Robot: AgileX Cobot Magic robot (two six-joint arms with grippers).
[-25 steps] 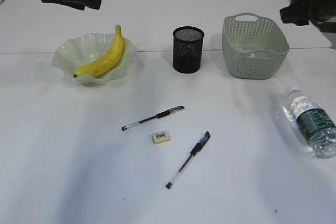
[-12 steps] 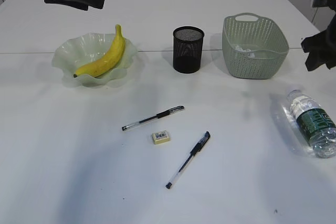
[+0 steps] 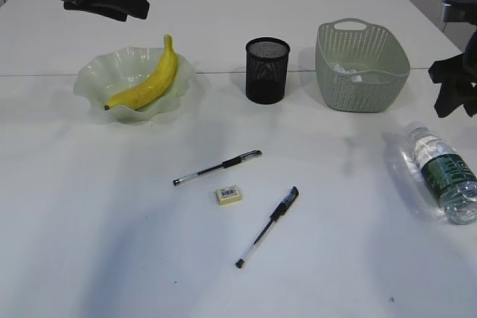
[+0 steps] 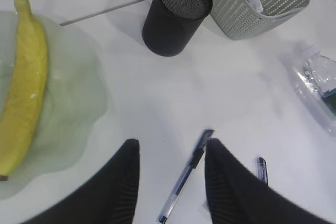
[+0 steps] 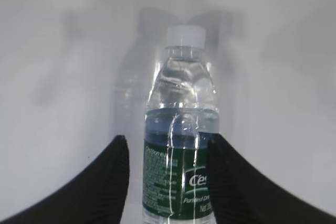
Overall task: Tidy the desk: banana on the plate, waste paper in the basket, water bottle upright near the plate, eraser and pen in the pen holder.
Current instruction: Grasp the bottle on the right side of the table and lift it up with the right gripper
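Water bottle [image 3: 440,174] lies on its side right of the pen holder [image 3: 267,70], below the right gripper's [image 5: 167,153] open jaws, ungripped; banana [image 3: 146,78] plated, paper basketed; two pens, eraser [image 3: 228,194] remain on the table; left gripper [image 4: 170,153] open, empty.

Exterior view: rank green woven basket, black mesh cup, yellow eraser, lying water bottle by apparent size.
1. Sage green woven basket
2. Clear water bottle, lying nearer the camera, so its lead over the cup is unsure
3. Black mesh cup
4. Pale yellow eraser
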